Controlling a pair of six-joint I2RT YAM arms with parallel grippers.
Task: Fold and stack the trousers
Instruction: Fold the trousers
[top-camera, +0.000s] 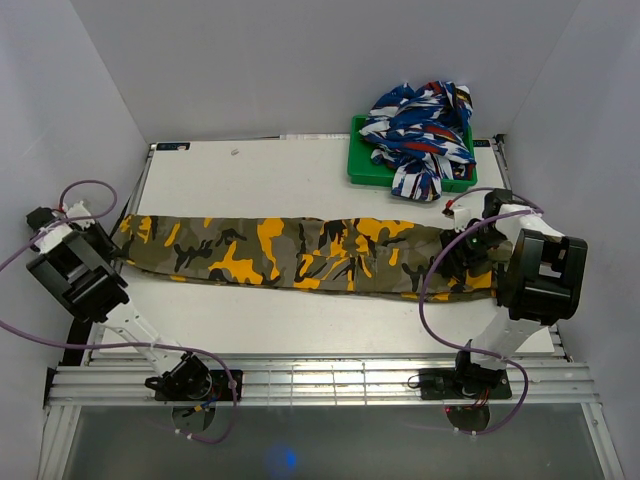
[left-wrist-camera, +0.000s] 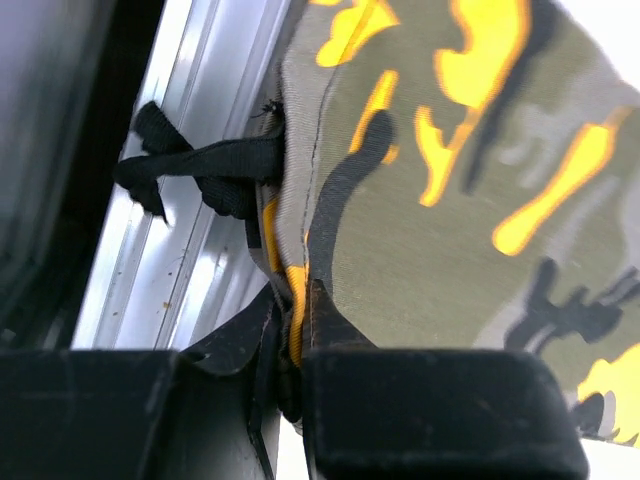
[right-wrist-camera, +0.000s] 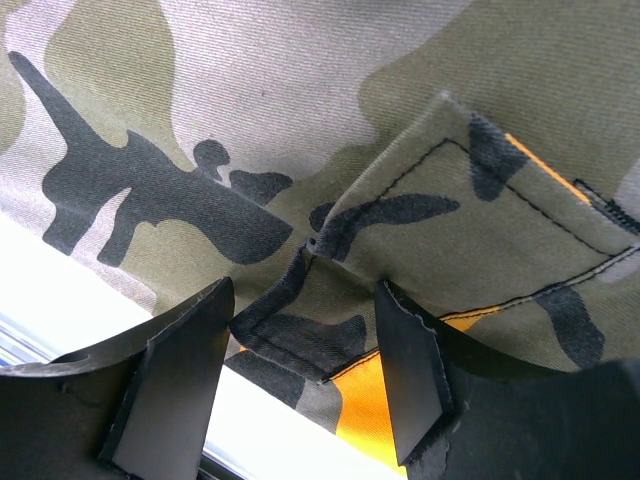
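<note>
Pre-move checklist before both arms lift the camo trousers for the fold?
1. Left tool shut on the trousers hem: ok, cloth edge pinched between its fingers.
2. Right tool gripping cloth: not ok, fingers apart with a pocket corner between them, not pinched.
3. Trousers laid out flat lengthwise: ok, stretched across the table.
4. Black drawstring clear of left tool: ok, it hangs over the table edge beside the grip.
5. Green bin of other clothes clear of trousers: ok, behind, apart.

The right arm (top-camera: 535, 270) hides the trousers' (top-camera: 290, 250) end.
</note>
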